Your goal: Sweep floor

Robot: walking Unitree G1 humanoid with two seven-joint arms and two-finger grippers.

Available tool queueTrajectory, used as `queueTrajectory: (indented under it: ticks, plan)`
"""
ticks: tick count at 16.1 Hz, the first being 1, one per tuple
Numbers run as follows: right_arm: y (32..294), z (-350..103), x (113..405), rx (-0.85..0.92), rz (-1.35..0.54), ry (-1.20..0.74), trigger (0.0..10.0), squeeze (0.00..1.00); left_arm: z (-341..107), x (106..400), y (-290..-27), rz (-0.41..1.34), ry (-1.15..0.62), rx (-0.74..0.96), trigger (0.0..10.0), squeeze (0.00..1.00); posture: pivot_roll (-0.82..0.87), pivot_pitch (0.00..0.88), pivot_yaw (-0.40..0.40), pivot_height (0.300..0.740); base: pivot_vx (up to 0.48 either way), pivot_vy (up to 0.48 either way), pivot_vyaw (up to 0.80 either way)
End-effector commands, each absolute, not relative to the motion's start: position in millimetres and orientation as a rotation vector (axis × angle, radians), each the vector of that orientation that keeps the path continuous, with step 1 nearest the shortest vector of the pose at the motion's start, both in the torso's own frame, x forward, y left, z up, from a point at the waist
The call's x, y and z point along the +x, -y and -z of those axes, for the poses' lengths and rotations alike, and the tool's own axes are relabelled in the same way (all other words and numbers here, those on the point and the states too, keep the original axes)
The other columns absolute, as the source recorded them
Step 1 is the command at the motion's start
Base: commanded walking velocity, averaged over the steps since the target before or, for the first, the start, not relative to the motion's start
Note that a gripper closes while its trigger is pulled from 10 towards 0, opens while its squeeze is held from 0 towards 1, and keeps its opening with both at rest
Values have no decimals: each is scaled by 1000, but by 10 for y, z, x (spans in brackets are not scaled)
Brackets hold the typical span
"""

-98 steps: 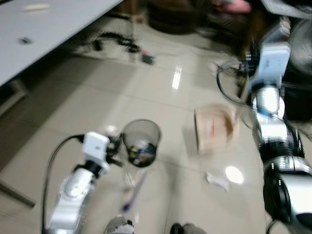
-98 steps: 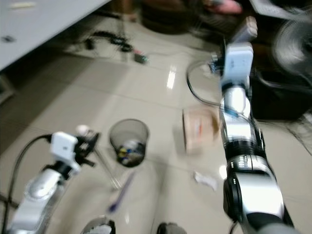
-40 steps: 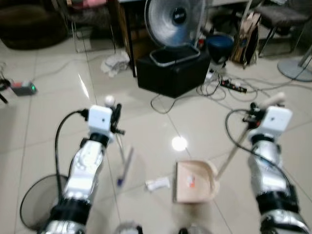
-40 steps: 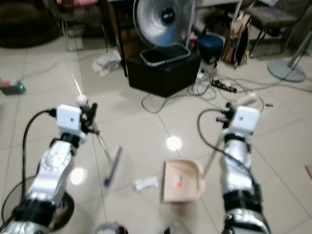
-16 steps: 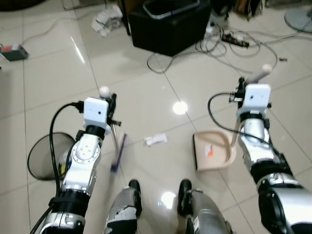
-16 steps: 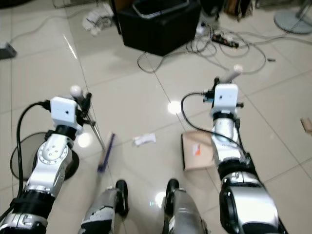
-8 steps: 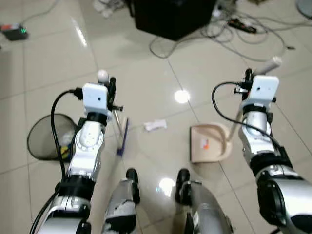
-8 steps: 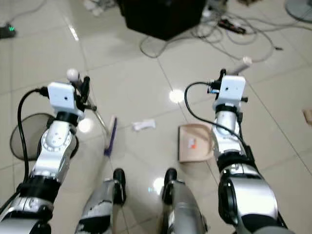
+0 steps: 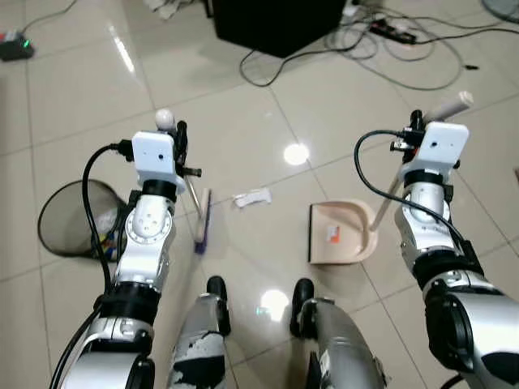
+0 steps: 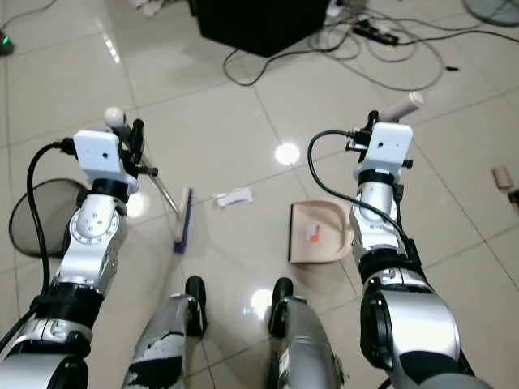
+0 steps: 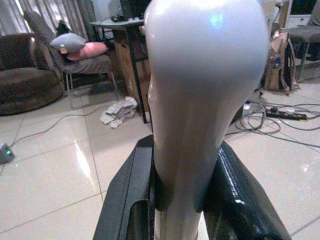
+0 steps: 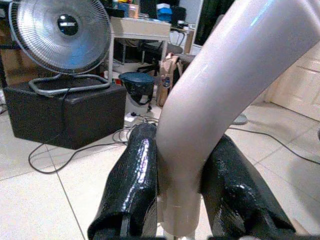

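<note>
My left gripper (image 9: 182,136) is shut on the pale handle (image 11: 200,75) of a broom. Its black fingers (image 11: 130,200) clamp the handle just below its rounded knob. The broom's purple head (image 9: 200,223) rests on the tiled floor in front of my left foot. My right gripper (image 9: 415,123) is shut on the dustpan's long pale handle (image 12: 215,100). The beige dustpan (image 9: 340,235) lies flat on the floor at the right. A crumpled white paper scrap (image 9: 253,198) lies on the tiles between broom head and dustpan, touching neither.
A black mesh bin (image 9: 69,219) with rubbish inside stands at my left. A black box (image 9: 276,20) and tangled cables (image 9: 389,40) lie ahead, with a power strip among them. My feet (image 9: 215,292) are just behind the broom and dustpan. A small brown object (image 10: 503,177) lies far right.
The whole view has shifted as I moved; bin, paper and dustpan now sit slightly higher in the picture. Both grippers keep their hold on broom and dustpan handles.
</note>
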State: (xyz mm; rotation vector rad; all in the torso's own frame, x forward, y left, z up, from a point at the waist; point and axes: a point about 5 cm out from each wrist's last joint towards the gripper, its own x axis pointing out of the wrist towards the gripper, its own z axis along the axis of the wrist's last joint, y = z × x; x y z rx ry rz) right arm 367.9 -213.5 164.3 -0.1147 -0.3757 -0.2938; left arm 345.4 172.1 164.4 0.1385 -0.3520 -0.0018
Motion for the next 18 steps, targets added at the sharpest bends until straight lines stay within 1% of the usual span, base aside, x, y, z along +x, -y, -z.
queueTrajectory:
  ticks: [1, 2, 3, 4, 6, 7, 8, 9, 11, 12, 14, 15, 18]
  plan:
    - [2182, -1647, 3647, -90, 306, 399, 10000, 0, -1631, 3431, -1717, 13, 341, 136, 10000, 0, 73, 297, 9, 740, 0, 0, 0]
    - [2244, -1648, 3620, -45, 315, 412, 10000, 0, -1631, 3419, -1698, 24, 333, 145, 10000, 0, 63, 268, 12, 740, 0, 0, 0]
    - [2274, -1647, 3606, -26, 319, 416, 10000, 0, -1624, 3410, -1705, 21, 328, 145, 10000, 0, 62, 258, 11, 740, 0, 0, 0]
    - [2318, -1642, 3586, -5, 325, 420, 10000, 0, -1610, 3399, -1718, 17, 319, 140, 10000, 0, 54, 213, 12, 740, 0, 0, 0]
    - [2388, -1631, 3563, 15, 342, 411, 10000, 0, -1609, 3379, -1736, 22, 315, 144, 10000, 0, 42, 192, 16, 740, 0, 0, 0]
    - [2421, -1624, 3549, 27, 353, 407, 10000, 0, -1614, 3360, -1745, 27, 315, 143, 10000, 0, 33, 168, 19, 740, 0, 0, 0]
    - [2455, -1627, 3507, 60, 346, 421, 10000, 0, -1641, 3296, -1750, 43, 327, 127, 10000, 0, 27, 158, 21, 740, 0, 0, 0]
    - [2455, -1627, 3507, 60, 346, 421, 10000, 0, -1641, 3296, -1750, 43, 327, 127, 10000, 0, 27, 158, 21, 740, 0, 0, 0]
    - [2438, -1642, 3456, 19, 309, 444, 10000, 0, -1616, 3230, -1747, 37, 342, 93, 10000, 0, 12, 130, 12, 740, 0, 0, 0]
    - [2425, -1595, 3423, 62, 297, 431, 10000, 0, -1594, 3205, -1744, 36, 341, 87, 10000, 0, 8, 121, 9, 740, 270, 0, 0]
    - [2376, -1541, 3397, 90, 265, 412, 10000, 0, -1580, 3186, -1737, 37, 339, 83, 10000, 0, 6, 118, 7, 740, 311, 0, 0]
    - [2272, -1461, 3366, 97, 212, 375, 10000, 0, -1561, 3167, -1729, 40, 330, 92, 10000, 0, 4, 115, 2, 740, 386, 0, 0]
    - [2197, -1414, 3307, 76, 178, 351, 10000, 0, -1557, 3142, -1717, 52, 324, 109, 10000, 0, 6, 116, 1, 740, 400, 0, 0]
